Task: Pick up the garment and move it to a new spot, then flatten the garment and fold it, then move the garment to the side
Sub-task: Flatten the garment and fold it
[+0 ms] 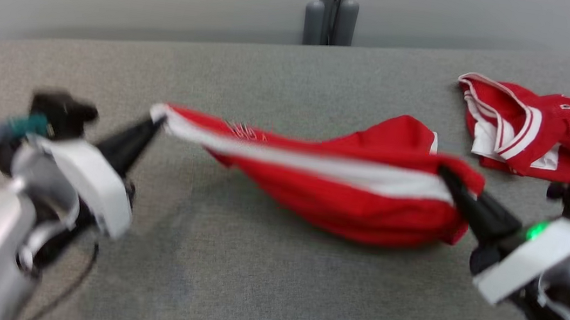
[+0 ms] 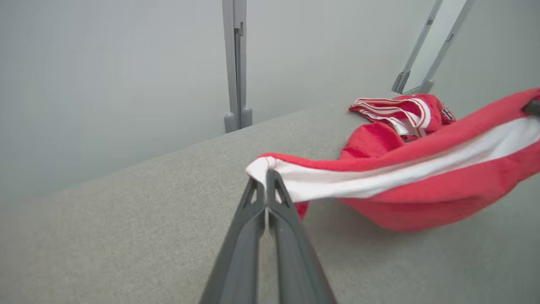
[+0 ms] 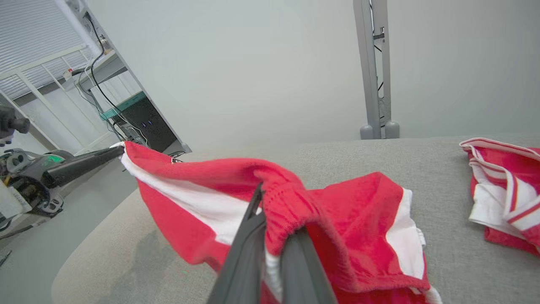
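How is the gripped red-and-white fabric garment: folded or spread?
Stretched, unfolded: the red-and-white fabric garment sags between left gripper and right gripper, both shut on its ends.

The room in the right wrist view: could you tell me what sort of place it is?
Probably a robotics lab: a grey fabric-covered table, a metal post by a bare wall, and a cabled equipment rack.

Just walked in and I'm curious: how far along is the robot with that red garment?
Picked up: the left gripper and right gripper are each shut on one end of the red garment, stretched between them, its middle sagging over the grey surface. In hand: probably the move to a new spot. Left: flattening, folding, moving aside; it hangs bunched, unfolded. A lettered jersey lies far right.
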Robot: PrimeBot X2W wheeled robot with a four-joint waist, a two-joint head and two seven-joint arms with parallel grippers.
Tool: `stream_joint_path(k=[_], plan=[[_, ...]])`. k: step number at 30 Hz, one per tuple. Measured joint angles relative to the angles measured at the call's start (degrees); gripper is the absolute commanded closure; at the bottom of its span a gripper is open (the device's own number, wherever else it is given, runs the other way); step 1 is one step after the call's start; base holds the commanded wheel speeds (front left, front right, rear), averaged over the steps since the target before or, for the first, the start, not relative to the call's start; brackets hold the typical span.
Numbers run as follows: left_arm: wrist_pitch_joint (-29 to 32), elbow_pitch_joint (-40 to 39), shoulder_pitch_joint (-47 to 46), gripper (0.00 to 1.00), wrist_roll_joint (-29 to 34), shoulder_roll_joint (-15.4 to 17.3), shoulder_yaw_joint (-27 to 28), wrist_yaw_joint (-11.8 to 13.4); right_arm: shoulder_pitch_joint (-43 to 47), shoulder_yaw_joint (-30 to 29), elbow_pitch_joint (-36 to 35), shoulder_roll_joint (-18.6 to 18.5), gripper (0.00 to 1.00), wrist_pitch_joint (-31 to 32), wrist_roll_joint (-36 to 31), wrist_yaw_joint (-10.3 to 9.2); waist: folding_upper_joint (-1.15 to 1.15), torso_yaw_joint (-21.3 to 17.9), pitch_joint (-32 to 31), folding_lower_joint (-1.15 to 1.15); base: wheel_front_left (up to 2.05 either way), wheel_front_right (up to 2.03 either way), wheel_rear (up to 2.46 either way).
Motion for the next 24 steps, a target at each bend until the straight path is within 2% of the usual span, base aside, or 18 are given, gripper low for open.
stream_joint_path(k=[4, 6, 13, 18, 24], plan=[[2.9, 6.3, -12.4, 1.00, 0.2, 1.4, 0.1, -1.6, -11.5, 1.7, 3.0, 0.8, 1.00, 3.8, 5.5, 0.00, 0.00, 0.3, 3.2, 0.00, 0.00, 0.00, 0.00], [3.8, 11.0, -21.8, 1.00, -0.6, 1.2, -0.1, -2.4, -21.3, 3.6, 6.2, 1.3, 1.00, 6.5, 8.6, 0.00, 0.00, 0.3, 6.2, 0.00, 0.00, 0.00, 0.00], [5.0, 20.6, -45.0, 1.00, -3.2, 1.5, -1.7, -2.8, -44.6, 6.1, 14.3, 3.8, 1.00, 8.8, 12.8, 0.00, 0.00, 0.7, 14.7, 0.00, 0.00, 0.00, 0.00], [1.5, 27.5, -59.2, 1.00, -5.9, 1.4, -2.3, -3.0, -58.9, 6.7, 19.3, 6.1, 1.00, 6.4, 14.7, 0.00, 0.00, 1.1, 21.0, 0.00, 0.00, 0.00, 0.00], [-6.8, 37.2, -70.4, 1.00, -5.3, 1.3, -2.9, -3.0, -70.4, 7.0, 24.1, 8.0, 1.00, -1.9, 15.4, 0.01, 0.00, 2.1, 26.3, 0.00, 0.00, 0.00, 0.00]])
